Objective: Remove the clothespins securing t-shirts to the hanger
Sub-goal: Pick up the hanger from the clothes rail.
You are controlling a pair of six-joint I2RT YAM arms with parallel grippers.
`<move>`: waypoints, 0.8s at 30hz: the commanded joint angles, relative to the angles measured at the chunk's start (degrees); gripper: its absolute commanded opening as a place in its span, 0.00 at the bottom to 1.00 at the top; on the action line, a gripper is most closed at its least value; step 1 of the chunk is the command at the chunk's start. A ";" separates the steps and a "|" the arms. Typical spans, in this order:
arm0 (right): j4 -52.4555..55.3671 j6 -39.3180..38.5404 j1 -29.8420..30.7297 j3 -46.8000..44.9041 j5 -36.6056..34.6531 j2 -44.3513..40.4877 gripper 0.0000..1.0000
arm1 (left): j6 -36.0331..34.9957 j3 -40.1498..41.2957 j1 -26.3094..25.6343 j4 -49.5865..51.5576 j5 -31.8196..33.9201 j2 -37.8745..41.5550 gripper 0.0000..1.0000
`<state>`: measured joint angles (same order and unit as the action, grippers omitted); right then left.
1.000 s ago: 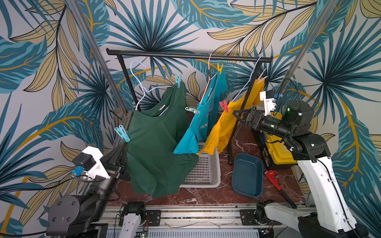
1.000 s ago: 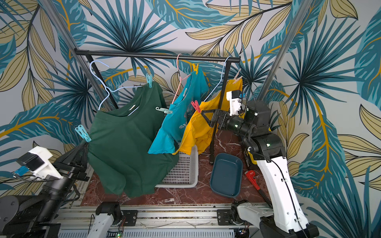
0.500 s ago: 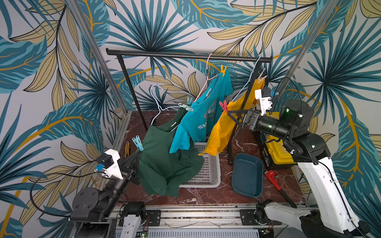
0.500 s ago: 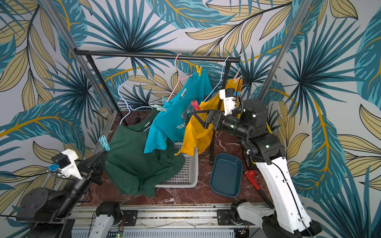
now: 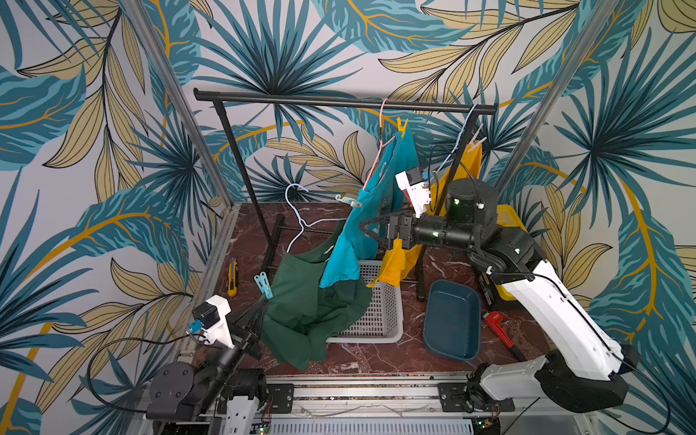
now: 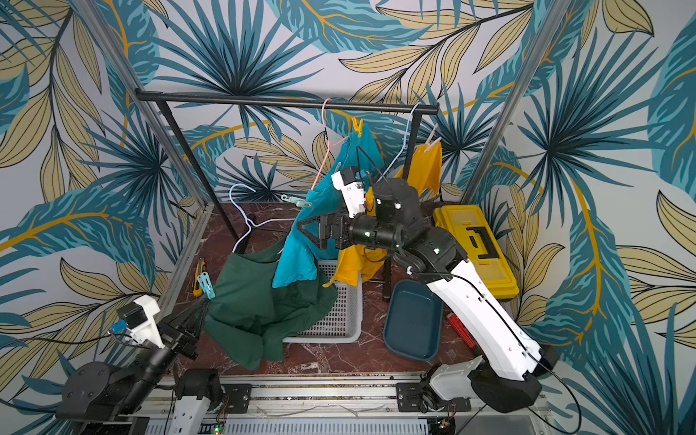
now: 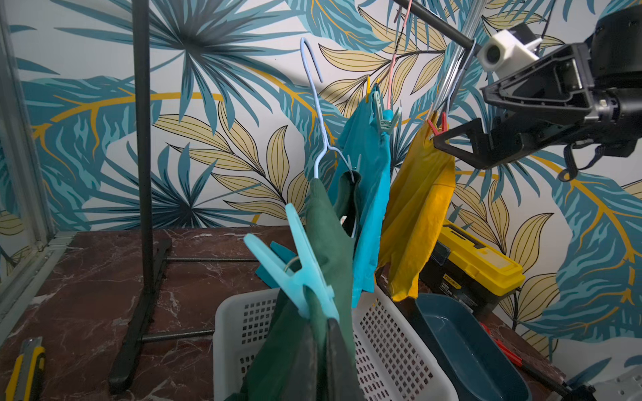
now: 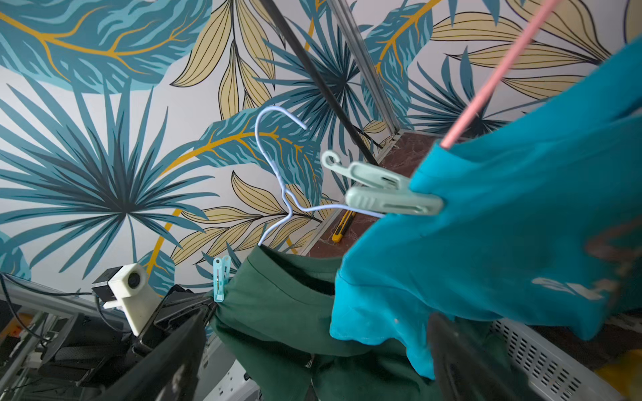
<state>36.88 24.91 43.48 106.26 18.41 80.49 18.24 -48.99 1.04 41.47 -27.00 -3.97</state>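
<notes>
Top views: the dark green t-shirt (image 5: 312,301) and hanger (image 5: 301,222), already off the rail (image 5: 339,101), have been lowered and moved to the right by the left gripper (image 5: 260,312), clamped on cloth beside the unremoved blue clothespin (image 5: 263,287); right gripper (image 7: 460,116) held agape.

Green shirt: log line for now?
left gripper shut on green t-shirt | blue clothespin attached | right gripper open near turquoise t-shirt

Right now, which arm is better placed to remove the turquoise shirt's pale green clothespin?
Likely the right: the right end effector is open beside the turquoise shirt, near the pale green clothespin. The left end effector is shut on the dark green shirt.
</notes>
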 commanded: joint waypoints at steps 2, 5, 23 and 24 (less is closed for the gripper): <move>1.57 -3.34 6.45 5.52 -4.98 3.91 0.98 | -0.40 0.45 -0.07 2.20 -4.24 1.31 0.00; 3.51 -5.48 10.21 9.76 -7.36 8.71 0.97 | -0.27 1.14 0.09 2.43 -5.98 2.46 0.00; 7.41 -11.87 14.96 23.24 -24.63 24.62 0.83 | -1.36 1.00 0.12 3.79 -10.47 3.79 0.00; 6.79 -12.30 14.97 23.21 -23.84 24.86 0.79 | -1.43 1.08 0.10 3.79 -10.70 3.79 0.00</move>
<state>44.47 14.66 58.13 128.20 -3.62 104.79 17.43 -47.64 1.06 45.80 -35.09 -0.99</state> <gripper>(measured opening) 0.812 0.066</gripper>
